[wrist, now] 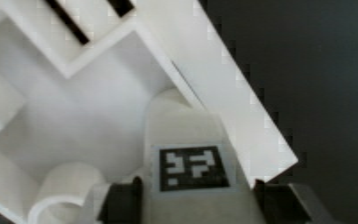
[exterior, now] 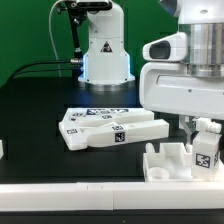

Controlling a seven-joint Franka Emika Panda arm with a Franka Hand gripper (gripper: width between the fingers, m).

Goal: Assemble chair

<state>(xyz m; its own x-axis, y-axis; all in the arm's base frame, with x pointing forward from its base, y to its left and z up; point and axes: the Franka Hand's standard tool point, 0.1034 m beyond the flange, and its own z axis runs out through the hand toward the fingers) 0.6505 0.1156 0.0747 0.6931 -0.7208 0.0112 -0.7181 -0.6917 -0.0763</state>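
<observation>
My gripper (exterior: 203,138) hangs at the exterior view's right, shut on a small white chair block (exterior: 205,150) with a black-and-white tag. It holds the block upright over a white chair piece with raised walls (exterior: 165,160) near the table's front edge. In the wrist view the block (wrist: 194,150) sits between my two dark fingers (wrist: 128,196), tag facing the camera, and my gripper (wrist: 202,200) is closed on its sides. Under it lies a white slotted panel (wrist: 87,70). More tagged chair pieces (exterior: 110,130) lie together at the middle of the black table.
The robot base (exterior: 105,50) stands at the back with cables beside it. Bare black table lies just behind the middle pieces. A white object (exterior: 2,150) shows at the exterior view's left edge. A white rail (exterior: 80,192) runs along the table's front.
</observation>
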